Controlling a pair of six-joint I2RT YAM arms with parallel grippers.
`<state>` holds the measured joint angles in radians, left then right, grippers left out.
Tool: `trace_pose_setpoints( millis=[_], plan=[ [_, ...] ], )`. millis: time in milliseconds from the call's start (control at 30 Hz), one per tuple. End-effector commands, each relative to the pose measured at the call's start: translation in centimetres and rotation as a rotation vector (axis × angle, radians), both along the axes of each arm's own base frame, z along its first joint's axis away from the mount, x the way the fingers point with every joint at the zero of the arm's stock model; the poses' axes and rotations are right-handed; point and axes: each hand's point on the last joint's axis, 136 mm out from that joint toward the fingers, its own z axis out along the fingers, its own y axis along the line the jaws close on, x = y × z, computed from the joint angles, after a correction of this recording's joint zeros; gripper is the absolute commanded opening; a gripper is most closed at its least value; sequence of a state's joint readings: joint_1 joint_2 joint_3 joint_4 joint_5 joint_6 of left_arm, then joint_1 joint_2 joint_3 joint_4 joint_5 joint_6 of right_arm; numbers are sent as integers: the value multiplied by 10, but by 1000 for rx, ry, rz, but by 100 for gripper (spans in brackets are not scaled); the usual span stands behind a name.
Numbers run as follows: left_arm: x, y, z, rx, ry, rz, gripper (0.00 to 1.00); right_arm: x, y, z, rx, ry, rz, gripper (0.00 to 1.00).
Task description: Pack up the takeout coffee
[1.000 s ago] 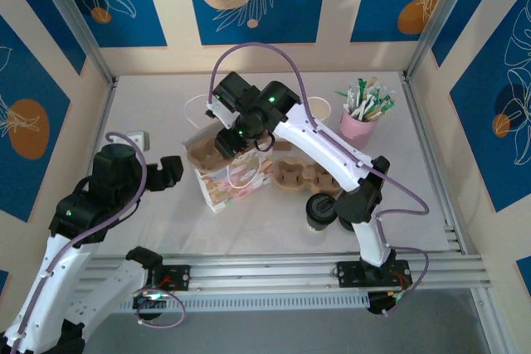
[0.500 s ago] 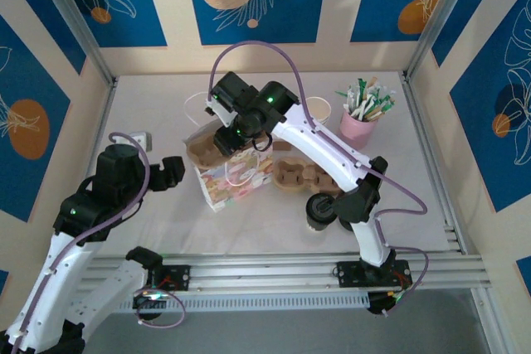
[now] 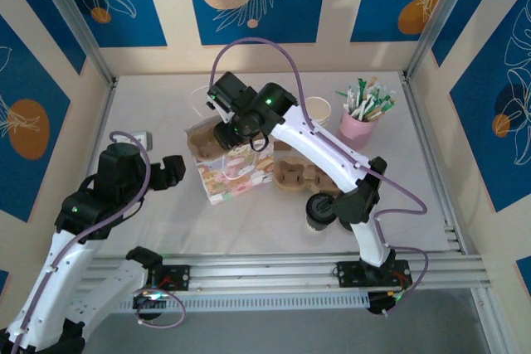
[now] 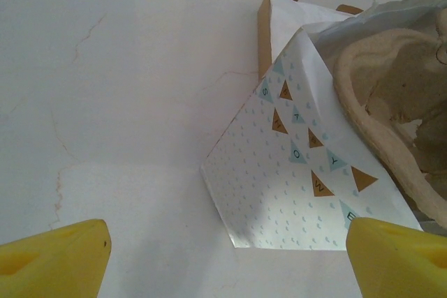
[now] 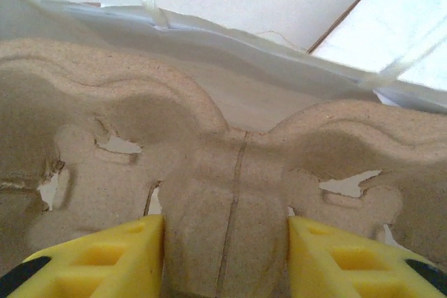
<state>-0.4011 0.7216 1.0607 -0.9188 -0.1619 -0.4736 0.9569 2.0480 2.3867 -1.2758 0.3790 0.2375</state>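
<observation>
My right tool (image 3: pixel 226 134) is clamped on a brown pulp carrier (image 3: pixel 199 143). From the right wrist, the two yellow fingers (image 5: pixel 105 259) pinch the carrier's (image 5: pixel 230 165) middle ridge between them, with the white inside of the bag (image 5: pixel 279 54) just beyond it. From above, the carrier sits at the open mouth of the patterned bag (image 3: pixel 236 176), which stands on the desk (image 3: pixel 149 109).

My left tool (image 3: pixel 170 172) hangs just left of the bag with its jaws spread wide and nothing between them. From the left wrist, the tool (image 4: pixel 227 263) faces the bag's (image 4: pixel 300 172) dotted side, and the carrier (image 4: pixel 377 88) bulges at the top of the bag.

The coffee (image 3: pixel 318 209) stands on the desk near the right arm's lower link, apart from the bag. A second carrier (image 3: pixel 299 178) lies between them. A white cup and a pink cup (image 3: pixel 358 126) of sticks stand at the far right.
</observation>
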Motion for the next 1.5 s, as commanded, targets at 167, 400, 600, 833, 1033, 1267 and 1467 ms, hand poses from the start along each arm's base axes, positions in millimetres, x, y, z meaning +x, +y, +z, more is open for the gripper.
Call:
trace_pose_setpoints(
  millis=[167,400,600,833,1033,1267,1467],
  plan=[
    [5,-7,-1,-45,-7,-7,87,7,0,-4,-21,-39,-67,47],
    [8,-14,-8,-72,8,-27,87,10,2,-9,-6,-26,-115,47],
    [9,-20,-9,-87,12,-50,87,10,4,-16,4,1,-125,47],
    [10,-24,-13,-94,22,-63,86,12,2,-20,-2,10,-148,47],
    [11,-24,-13,-97,23,-60,86,13,0,-31,-2,38,-192,46],
    [11,-25,-15,-98,24,-64,85,15,1,-34,45,55,-245,47],
    [11,-24,-19,-94,28,-60,85,19,-4,-37,27,41,-277,47]
  ],
)
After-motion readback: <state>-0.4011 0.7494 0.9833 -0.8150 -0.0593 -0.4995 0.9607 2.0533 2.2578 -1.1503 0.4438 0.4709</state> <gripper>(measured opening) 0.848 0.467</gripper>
